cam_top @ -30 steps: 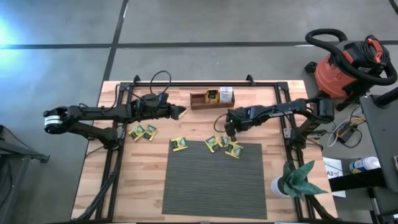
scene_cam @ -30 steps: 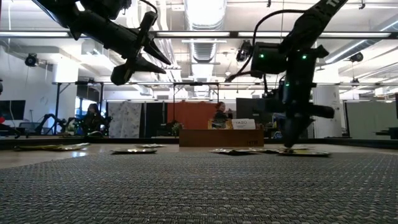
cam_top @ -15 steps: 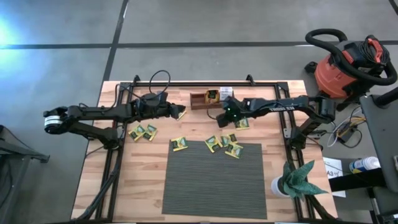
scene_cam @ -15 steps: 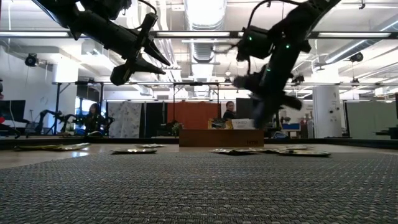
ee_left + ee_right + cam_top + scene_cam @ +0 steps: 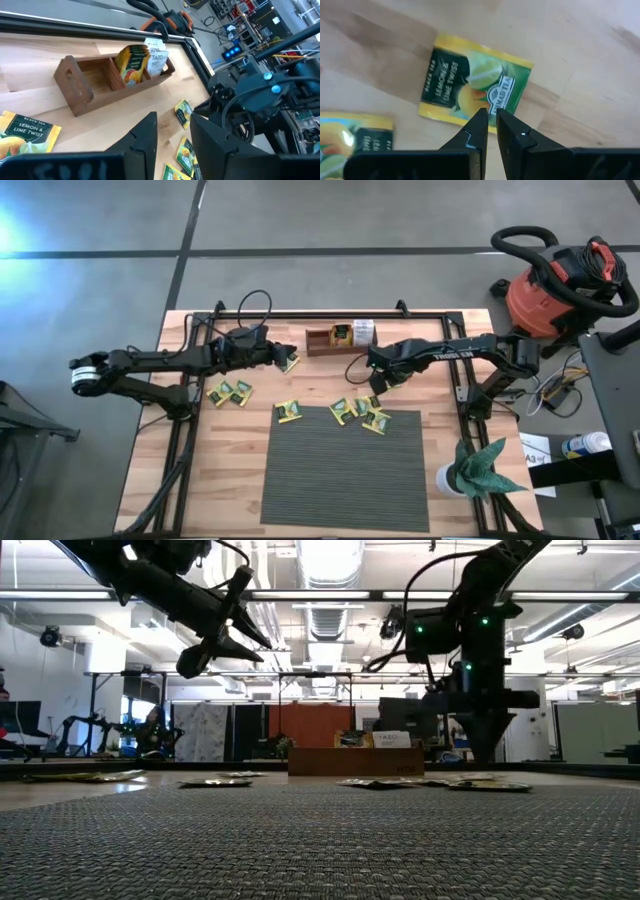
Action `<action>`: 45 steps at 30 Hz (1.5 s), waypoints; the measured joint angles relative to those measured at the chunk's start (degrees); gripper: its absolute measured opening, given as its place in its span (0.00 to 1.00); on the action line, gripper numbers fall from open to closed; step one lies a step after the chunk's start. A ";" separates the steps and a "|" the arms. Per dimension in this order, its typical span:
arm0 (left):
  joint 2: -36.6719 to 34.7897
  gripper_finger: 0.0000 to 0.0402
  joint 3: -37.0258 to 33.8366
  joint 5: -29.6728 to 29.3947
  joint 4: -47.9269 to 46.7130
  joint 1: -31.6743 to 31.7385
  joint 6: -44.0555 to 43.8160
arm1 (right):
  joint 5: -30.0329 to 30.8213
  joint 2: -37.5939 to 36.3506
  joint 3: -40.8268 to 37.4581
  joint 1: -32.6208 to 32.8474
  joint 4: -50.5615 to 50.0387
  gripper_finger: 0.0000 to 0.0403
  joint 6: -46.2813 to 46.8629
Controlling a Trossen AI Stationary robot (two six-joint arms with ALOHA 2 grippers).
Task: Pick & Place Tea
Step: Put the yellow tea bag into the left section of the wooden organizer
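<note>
Right gripper (image 5: 490,114): back from tray (image 5: 320,340), over a sachet (image 5: 470,80), fingers nearly together, empty. Left gripper (image 5: 171,120) waits, fingers spread. Your next pick starts here.

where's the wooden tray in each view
High view: wooden tray at the table's far edge, between the two arms.
Low view: low brown box at centre, beyond the mat.
Left wrist view: tray seen lengthwise, ahead of the fingers.
Right wrist view: not in it.
Shared landmark: the white sachet standing in its end compartment.
</note>
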 joint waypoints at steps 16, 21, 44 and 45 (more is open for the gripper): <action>0.00 0.27 0.00 0.00 -0.01 0.62 0.01 | 0.30 3.39 -2.51 -0.04 5.68 0.10 -1.55; 0.00 0.27 0.00 0.02 -0.02 0.62 0.02 | -0.82 4.06 -2.36 -0.17 6.01 0.10 -1.49; 0.00 0.27 -0.02 -0.22 -0.04 0.59 0.04 | -8.76 3.60 -1.64 0.02 33.70 0.10 11.14; 0.00 0.27 -0.02 -0.22 -0.06 0.59 0.04 | -8.78 3.35 -1.64 0.13 33.69 0.10 10.11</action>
